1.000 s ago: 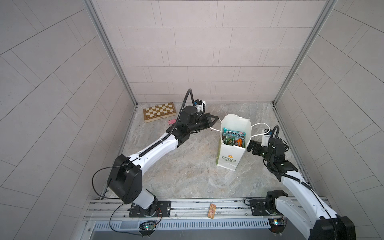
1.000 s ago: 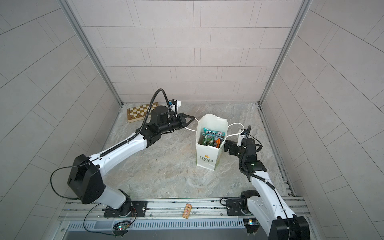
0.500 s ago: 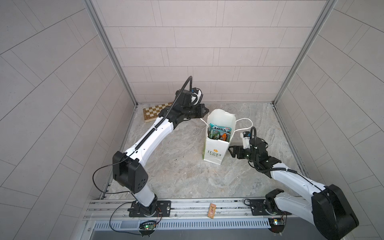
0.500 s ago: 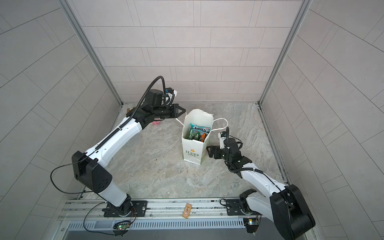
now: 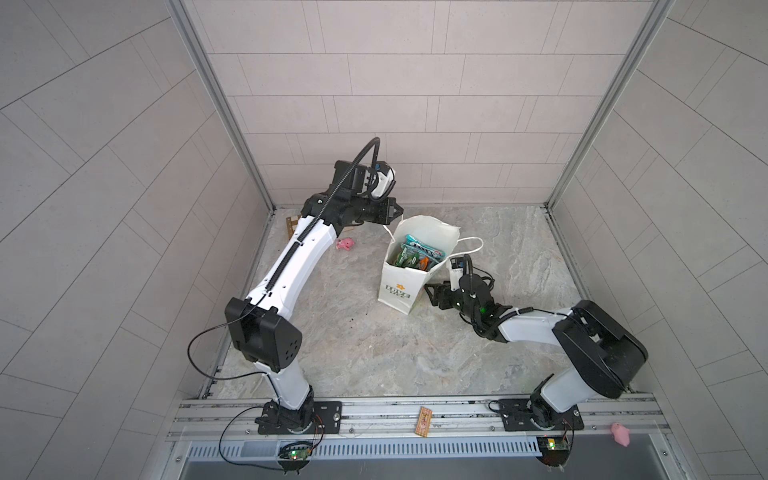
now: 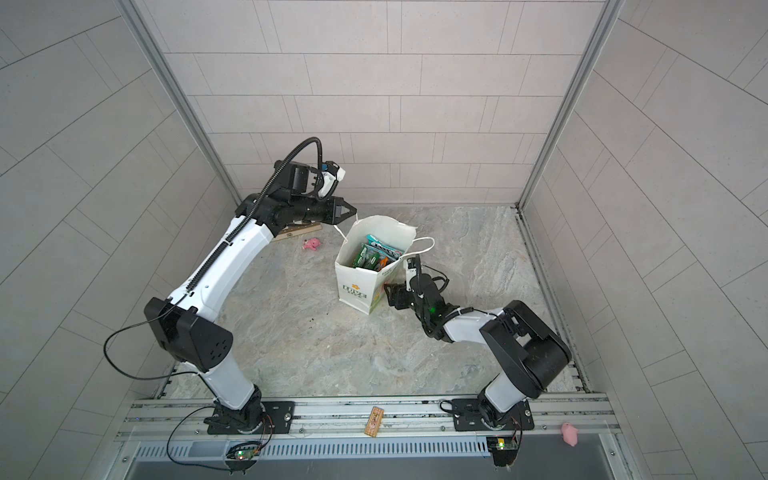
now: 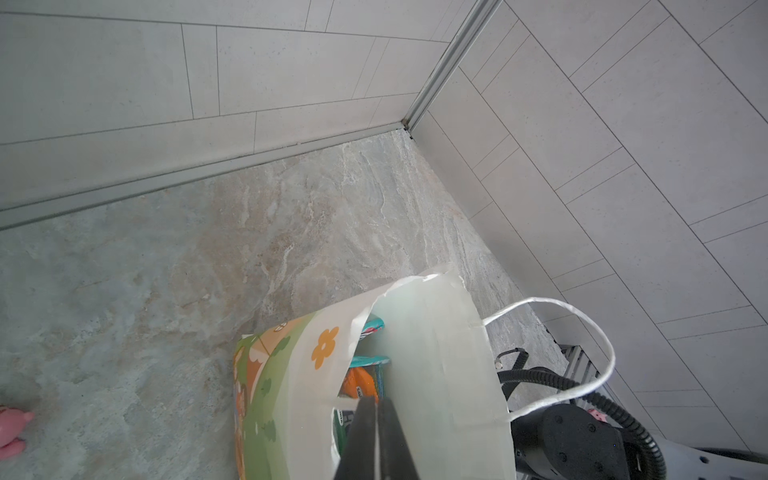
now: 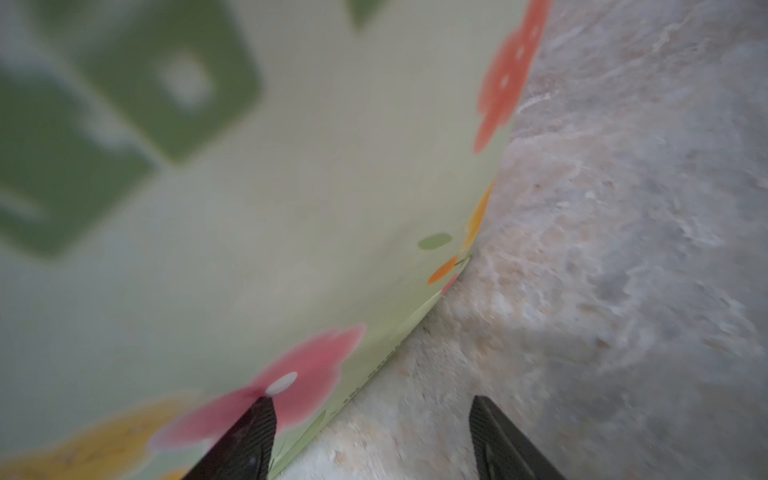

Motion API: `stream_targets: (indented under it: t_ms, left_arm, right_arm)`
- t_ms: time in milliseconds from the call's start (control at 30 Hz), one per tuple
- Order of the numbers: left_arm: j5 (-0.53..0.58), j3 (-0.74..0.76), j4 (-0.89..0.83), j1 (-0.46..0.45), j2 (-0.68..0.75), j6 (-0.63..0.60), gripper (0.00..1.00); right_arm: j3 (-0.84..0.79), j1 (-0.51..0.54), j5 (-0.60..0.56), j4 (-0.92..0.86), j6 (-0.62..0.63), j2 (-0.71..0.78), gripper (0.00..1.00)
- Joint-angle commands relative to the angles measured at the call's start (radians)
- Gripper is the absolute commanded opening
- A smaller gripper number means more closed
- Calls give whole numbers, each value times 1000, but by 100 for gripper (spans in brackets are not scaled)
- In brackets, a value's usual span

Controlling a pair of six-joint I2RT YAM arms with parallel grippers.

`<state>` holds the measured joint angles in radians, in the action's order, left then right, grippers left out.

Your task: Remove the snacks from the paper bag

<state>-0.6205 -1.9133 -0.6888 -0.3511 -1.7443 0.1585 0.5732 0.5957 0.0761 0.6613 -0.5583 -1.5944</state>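
In both top views the paper bag (image 5: 397, 286) (image 6: 356, 289) has slid across the stone floor (image 5: 353, 332) (image 6: 299, 332) toward the left arm's side over the last second. It stands upright with its mouth open. The left claw (image 5: 397, 212) (image 6: 353, 212) is pinched fully together on the bag's cord handle (image 5: 387, 229) (image 6: 338, 230). It has drawn back and up, towing the bag along just below its tip. The right claw (image 5: 430, 291) (image 6: 388, 291) has followed and dropped low, so the bag's bottom corner sits right at its tips. Its jaws have narrowed from wide but are still apart. The snacks (image 5: 415, 254) (image 6: 374, 257), teal, green and orange packets, all lie inside the bag.

In the left wrist view the left claw (image 7: 376, 432) shows no gap between its fingers, and the cord handle (image 7: 344, 401) runs from them to the rim. The paper bag (image 7: 436, 374) gapes directly ahead, with orange and teal snacks (image 7: 360, 380) visible inside.

In the right wrist view the right claw (image 8: 370, 436) is moderately spread and holds nothing. One finger (image 8: 245, 440) lies over the flowered wall of the paper bag (image 8: 291, 208) and the other over bare stone floor (image 8: 623, 249). The bag's bottom edge runs between them.

The bag looks freshly repositioned and about to be pinned at its base. No packet is out yet, so the emptying itself has not begun.
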Motion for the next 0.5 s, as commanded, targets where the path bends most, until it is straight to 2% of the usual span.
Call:
stream_targets:
  t_ms: [0, 233, 467]
  left_arm:
    - [-73, -103, 0, 18, -17, -104, 0]
    - [-50, -231, -111, 24, -93, -242, 0]
    - [-58, -270, -123, 27, -121, -256, 0]
  right_arm:
    - [80, 23, -53, 168, -24, -77, 73]
    - [229, 62, -65, 278, -62, -273, 71]
    - [373, 113, -88, 223, -57, -379, 70]
